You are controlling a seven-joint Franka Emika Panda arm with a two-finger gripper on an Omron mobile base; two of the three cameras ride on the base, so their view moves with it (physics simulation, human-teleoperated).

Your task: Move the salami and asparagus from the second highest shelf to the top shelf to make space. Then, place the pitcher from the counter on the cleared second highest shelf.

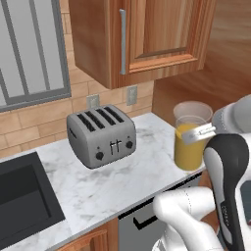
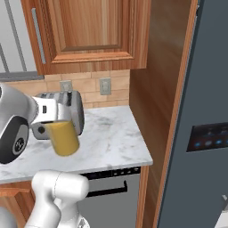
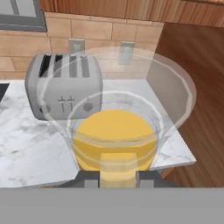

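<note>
Right, two-finger gripper [image 3: 118,177] is clamped on the handle of the clear-walled pitcher of mustard-yellow liquid [image 1: 189,142], apparently lifted just over the white marble counter [image 1: 117,181]; risk: tilt w/ that handle pinch, it slips or spills; grey toaster [image 1: 101,137] sits nearby.

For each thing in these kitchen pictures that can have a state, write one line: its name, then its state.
Pitcher: upright, part-filled with yellow, in the gripper's grasp.
Gripper: shut on the pitcher's handle.
Toaster: upright on the counter, slots empty.
Upper cabinet: door closed.
Sink: empty as far as seen.
Fridge door: closed.
</note>
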